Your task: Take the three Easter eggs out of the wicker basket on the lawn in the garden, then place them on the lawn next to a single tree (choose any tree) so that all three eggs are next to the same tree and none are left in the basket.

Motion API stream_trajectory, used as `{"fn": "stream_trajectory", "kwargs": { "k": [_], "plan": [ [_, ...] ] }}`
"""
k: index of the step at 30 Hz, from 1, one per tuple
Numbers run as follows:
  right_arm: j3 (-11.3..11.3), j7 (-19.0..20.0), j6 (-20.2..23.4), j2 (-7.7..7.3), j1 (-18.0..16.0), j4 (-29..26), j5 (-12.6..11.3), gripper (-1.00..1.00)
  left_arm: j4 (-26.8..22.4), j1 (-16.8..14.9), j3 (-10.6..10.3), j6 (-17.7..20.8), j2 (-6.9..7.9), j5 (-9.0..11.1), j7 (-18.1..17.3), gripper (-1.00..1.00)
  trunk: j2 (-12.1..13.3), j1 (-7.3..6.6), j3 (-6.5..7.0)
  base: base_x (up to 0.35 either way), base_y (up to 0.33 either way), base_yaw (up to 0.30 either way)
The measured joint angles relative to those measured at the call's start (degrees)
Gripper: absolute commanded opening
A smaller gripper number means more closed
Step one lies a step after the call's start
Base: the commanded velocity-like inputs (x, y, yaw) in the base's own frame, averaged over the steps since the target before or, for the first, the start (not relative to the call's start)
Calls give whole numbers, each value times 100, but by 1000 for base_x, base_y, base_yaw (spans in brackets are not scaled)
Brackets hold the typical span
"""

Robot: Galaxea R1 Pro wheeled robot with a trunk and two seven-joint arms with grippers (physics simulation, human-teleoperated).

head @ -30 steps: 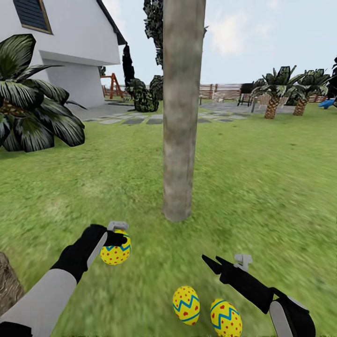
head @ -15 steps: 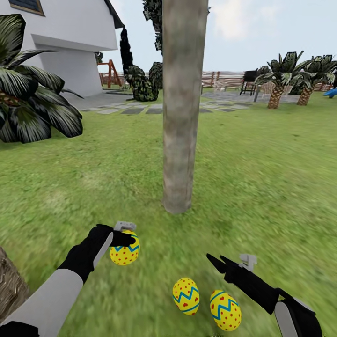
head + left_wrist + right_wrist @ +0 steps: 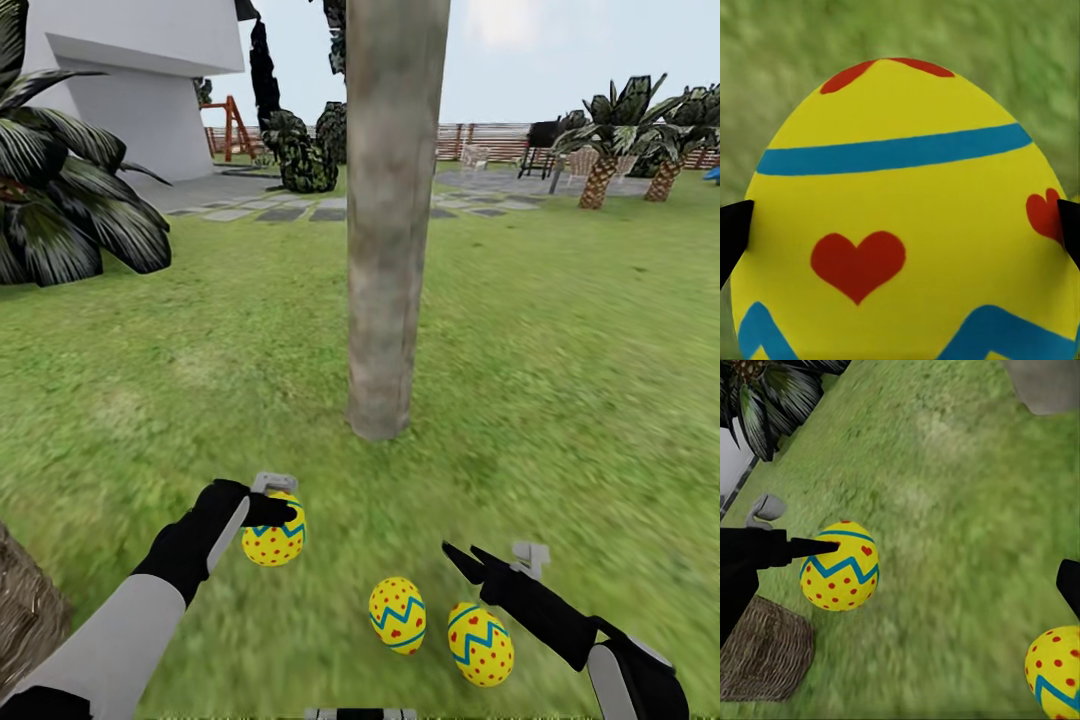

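The left gripper clamps one Easter egg above the lawn, its long axis upright. The right gripper hangs spread, empty. Beside it two eggs lie before the tree. The wicker basket is cut off behind the left arm.
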Motion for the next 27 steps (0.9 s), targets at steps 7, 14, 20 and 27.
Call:
{"fn": "stream_trajectory", "kwargs": {
  "k": [7,14,20,27],
  "plan": [
    [1,7,-9,0,1,-1,-13,100,2,-1,-6,-3,-52,-13,9,-100,-10,18,-145,0,0,-74],
    [2,2,-1,0,0,0,0,100,2,0,-9,-34,-67,-13,11,-100,-19,36,-282,0,0,-62],
    [2,1,-2,0,0,0,-2,100,4,1,-9,-42,-62,-13,13,-100,-27,52,-415,0,0,-1],
    [2,1,-7,0,0,0,-3,100,7,8,-238,-144,-64,-12,18,-100,-36,70,-570,0,0,-12]
  ]
}}
